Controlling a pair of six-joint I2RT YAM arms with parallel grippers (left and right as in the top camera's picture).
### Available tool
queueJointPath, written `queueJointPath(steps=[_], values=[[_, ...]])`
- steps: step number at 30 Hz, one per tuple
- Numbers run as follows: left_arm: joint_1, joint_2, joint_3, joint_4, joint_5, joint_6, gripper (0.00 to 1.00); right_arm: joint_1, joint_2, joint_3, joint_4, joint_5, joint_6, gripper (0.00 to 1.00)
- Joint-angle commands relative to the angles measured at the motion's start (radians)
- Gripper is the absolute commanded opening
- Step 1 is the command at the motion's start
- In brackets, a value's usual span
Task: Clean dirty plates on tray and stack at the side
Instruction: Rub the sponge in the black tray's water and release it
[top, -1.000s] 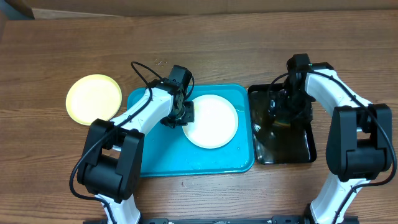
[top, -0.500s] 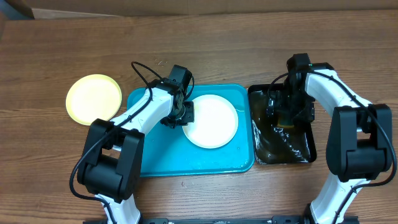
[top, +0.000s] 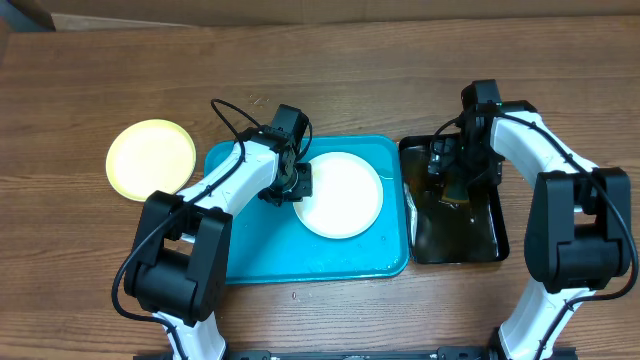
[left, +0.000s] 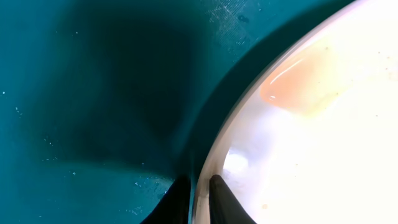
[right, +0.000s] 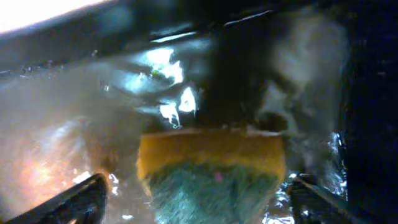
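Note:
A white plate (top: 342, 195) lies on the turquoise tray (top: 250, 262). My left gripper (top: 298, 183) is shut on its left rim. In the left wrist view one finger sits under the rim and one on top, with the gripper (left: 200, 200) pinching the plate (left: 323, 155). An orange smear (left: 298, 87) marks the plate near that rim. A pale yellow plate (top: 151, 159) rests on the table left of the tray. My right gripper (top: 455, 182) hangs open over the black tray (top: 490, 240). A yellow and green sponge (right: 211, 168) lies in water between its spread fingers (right: 78, 202), with a gap on each side.
The black tray holds brownish water that glints in the right wrist view. It stands right beside the turquoise tray's right edge. Both arms reach in from the table's front edge. A cable (top: 225, 115) loops behind the left arm.
My right gripper has shifted slightly toward the back of the black tray, and the water there has rippled. The left gripper and the white plate have stayed put.

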Motion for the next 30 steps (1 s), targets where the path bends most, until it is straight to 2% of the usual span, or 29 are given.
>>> queueJointPath(steps=[1,2,4,5,6,7,9,11,12,14,16,18,19,21,22,23,24,25,26,27,28,29,30], values=[[0.0,0.014,0.006,0.001,0.0,0.011,0.14,-0.004,0.007,-0.005,0.01,-0.013,-0.006,0.46],[0.0,0.014,0.006,0.001,0.0,0.011,0.14,-0.004,0.007,-0.005,0.01,-0.013,-0.006,0.04],[0.0,0.014,0.006,0.001,0.0,0.011,0.14,-0.003,0.007,-0.005,0.009,-0.012,-0.006,0.04],[0.0,0.014,0.006,0.001,0.0,0.011,0.14,-0.003,0.007,-0.005,0.008,-0.012,-0.006,0.6],[0.0,0.014,0.006,0.001,0.0,0.011,0.14,-0.003,0.007,-0.005,0.002,-0.013,-0.005,0.86],[0.0,0.014,0.006,0.001,0.0,0.011,0.14,-0.003,0.007,-0.005,-0.008,-0.013,-0.005,0.91],[0.0,0.014,0.006,0.0,0.0,0.011,0.14,-0.003,0.007,-0.005,-0.042,-0.013,-0.005,0.92],[0.0,0.014,0.006,0.0,0.0,0.011,0.15,-0.003,0.007,-0.005,-0.072,-0.013,-0.005,0.84],[0.0,0.014,0.006,0.0,0.0,0.011,0.15,-0.003,0.007,-0.005,-0.088,-0.013,-0.005,0.62],[0.0,0.014,0.006,0.001,0.0,0.011,0.15,-0.003,0.007,-0.005,-0.105,-0.013,-0.005,0.05],[0.0,0.014,0.006,0.002,0.0,0.011,0.15,-0.003,0.007,-0.005,-0.112,-0.013,-0.006,0.04],[0.0,0.014,0.006,0.001,0.0,0.011,0.15,-0.003,0.007,-0.005,-0.112,-0.013,-0.005,0.5],[0.0,0.014,0.006,0.001,0.0,0.011,0.15,-0.003,0.007,-0.005,-0.112,-0.013,-0.005,0.63],[0.0,0.014,0.006,0.0,0.0,0.011,0.14,-0.003,0.007,-0.005,-0.116,-0.013,-0.005,0.69],[0.0,0.014,0.006,0.0,0.0,0.011,0.15,-0.003,0.007,-0.005,-0.119,-0.013,-0.005,0.65],[0.0,0.014,0.006,0.0,0.0,0.011,0.15,-0.003,0.007,-0.005,-0.123,-0.013,-0.005,0.42],[0.0,0.014,0.006,0.0,0.0,0.011,0.15,-0.003,0.007,-0.005,-0.129,-0.013,-0.006,0.11],[0.0,0.014,0.006,0.0,0.0,0.011,0.15,-0.003,0.007,-0.005,-0.136,-0.013,-0.005,0.04],[0.0,0.014,0.006,0.0,0.0,0.011,0.15,-0.003,0.007,-0.005,-0.149,-0.013,-0.005,0.06],[0.0,0.014,0.006,0.0,0.0,0.011,0.15,-0.003,0.007,-0.005,-0.153,-0.013,-0.005,0.35],[0.0,0.014,0.006,0.0,0.0,0.011,0.15,-0.003,0.007,-0.005,-0.156,-0.013,-0.005,0.55],[0.0,0.014,0.006,0.0,0.0,0.011,0.15,-0.003,0.007,-0.005,-0.157,-0.013,-0.005,0.56],[0.0,0.014,0.006,0.0,0.0,0.011,0.15,-0.003,0.007,-0.006,-0.159,-0.013,-0.005,0.51]])
